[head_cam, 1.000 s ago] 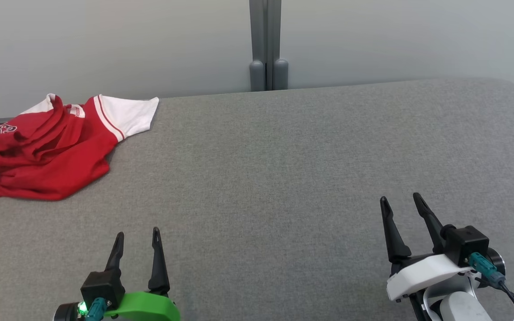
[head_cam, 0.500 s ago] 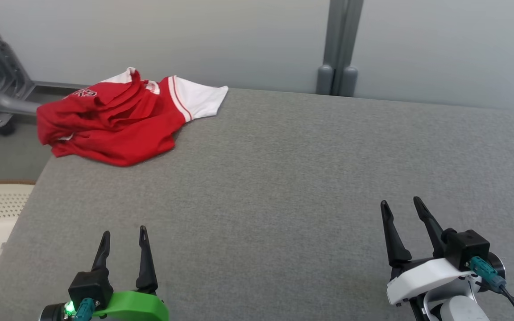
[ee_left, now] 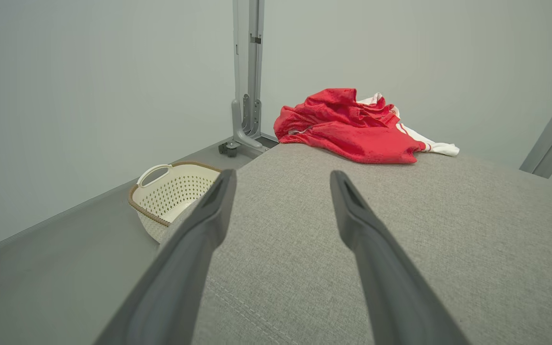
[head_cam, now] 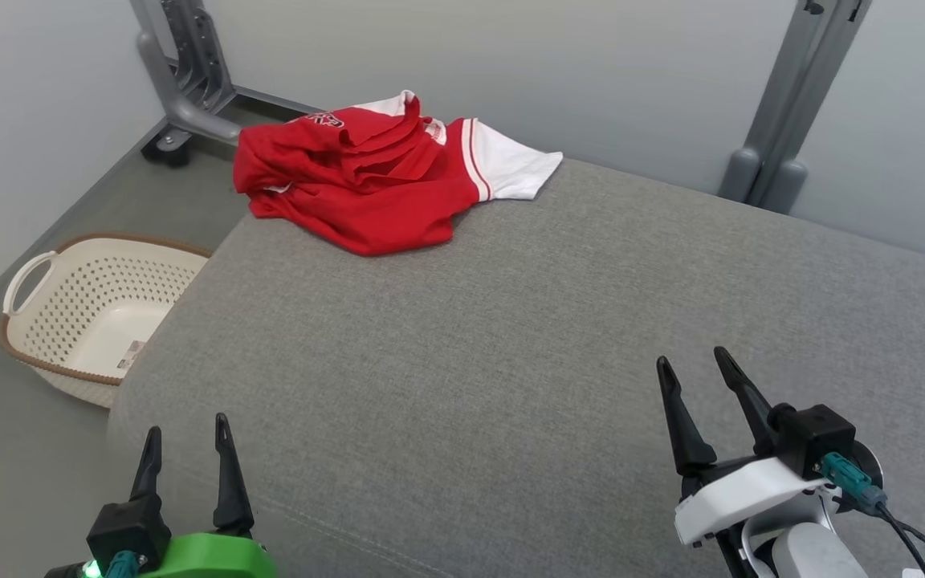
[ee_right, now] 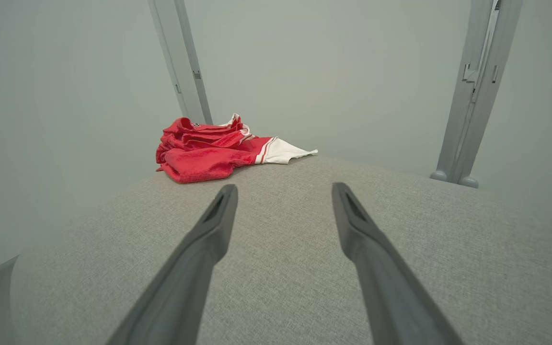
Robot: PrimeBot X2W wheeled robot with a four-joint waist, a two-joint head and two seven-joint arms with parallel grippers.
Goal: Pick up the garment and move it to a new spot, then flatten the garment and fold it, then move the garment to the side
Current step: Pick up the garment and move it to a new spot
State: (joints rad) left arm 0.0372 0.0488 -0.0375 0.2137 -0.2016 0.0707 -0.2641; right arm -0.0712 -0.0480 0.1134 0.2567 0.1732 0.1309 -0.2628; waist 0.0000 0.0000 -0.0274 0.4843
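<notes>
A crumpled red garment with a white sleeve lies at the far left corner of the grey padded table; it also shows in the left wrist view as the garment and in the right wrist view as the garment. My left gripper stands open at the near left edge, far short of the garment. My right gripper is open at the near right, nothing between its fingers. Both hover over bare table.
A cream perforated laundry basket sits on the floor left of the table, seen too as the basket. Grey metal frame posts stand behind the table, one wheeled leg at the far left.
The head camera has swung left, so the garment now sits nearer the picture's middle and the basket has come into view. Both grippers stay open in about the same pose.
</notes>
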